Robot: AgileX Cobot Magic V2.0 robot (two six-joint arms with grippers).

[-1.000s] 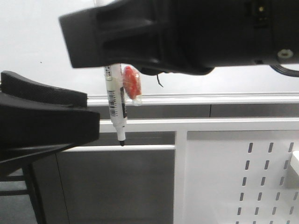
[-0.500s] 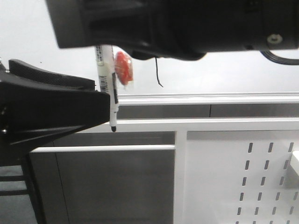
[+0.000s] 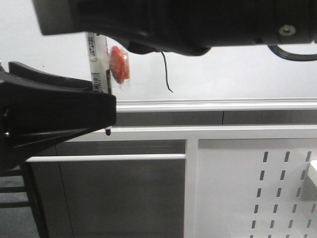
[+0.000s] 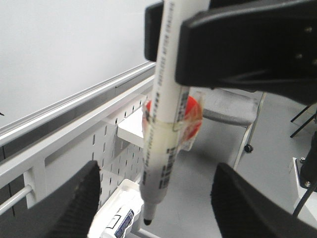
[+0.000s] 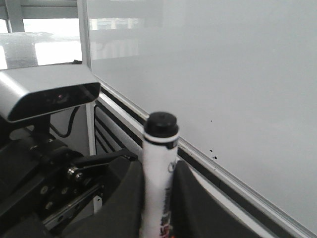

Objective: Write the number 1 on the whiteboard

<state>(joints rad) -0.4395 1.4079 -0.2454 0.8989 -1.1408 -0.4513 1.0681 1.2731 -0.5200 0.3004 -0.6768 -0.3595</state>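
A glossy whiteboard with a silver edge rail fills the background, above a white perforated panel. The number 1 already stands on it: a thin, slightly wavy black stroke hooked at its foot. Just beside it, off the board, the marker hangs tip-down, clamped in the right gripper; an orange tag is taped to its barrel. The left gripper waits spread wide below, empty. Writing looks done; what remains is likely handing over or setting down the marker.
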